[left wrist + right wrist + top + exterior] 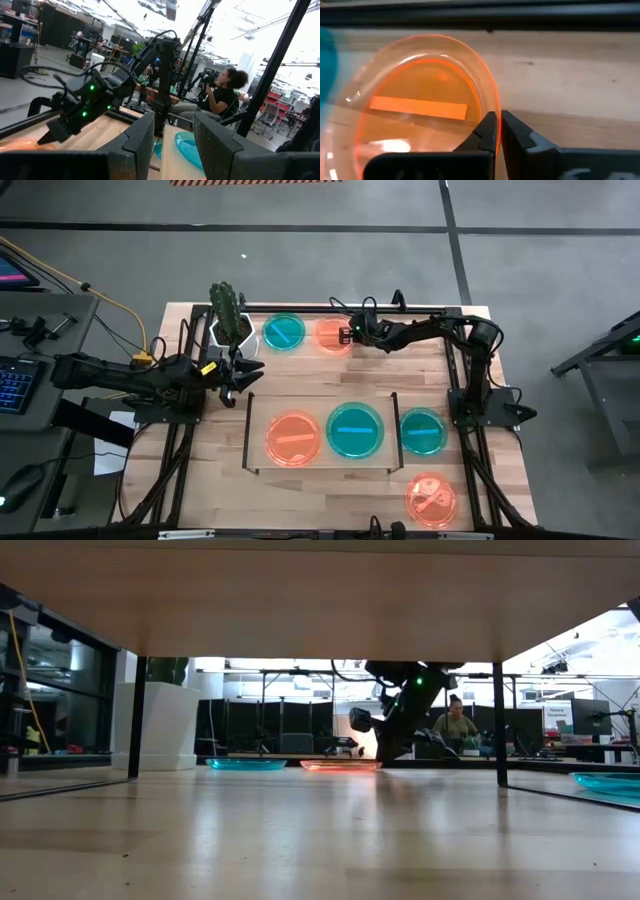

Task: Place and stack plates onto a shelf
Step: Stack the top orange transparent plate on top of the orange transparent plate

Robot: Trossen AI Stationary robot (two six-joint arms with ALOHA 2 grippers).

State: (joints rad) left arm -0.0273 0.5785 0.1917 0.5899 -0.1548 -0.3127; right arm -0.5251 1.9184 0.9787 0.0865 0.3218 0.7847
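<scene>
An orange plate (331, 336) lies near the table's far edge beside a teal plate (284, 332) and the white cactus pot (229, 330). My right gripper (350, 333) reaches in from the right and is shut on the orange plate's (420, 110) rim. The shelf (320, 463) lies nearer, carrying an orange plate (293, 439) and a teal plate (355, 430) flat on its board. Another teal plate (422, 431) and another orange plate (431, 498) lie on the table right of the shelf. My left gripper (248, 376) hovers open just on the near side of the cactus pot, touching nothing. My right gripper (499, 120) pinches the orange plate's right-hand rim (495, 142) between its two fingertips, one finger (487, 131) inside the rim and the other (517, 134) outside. The fingers come from the table's right. In the low view the plate (340, 766) sits at table level.
The shelf's black rails (248, 432) (396, 430) stand at its short ends. The cactus pot (160, 725) stands at the far left corner of the table. A person (220, 92) sits in the room beyond the table. Bare wood (330, 375) lies between the far plates and the shelf.
</scene>
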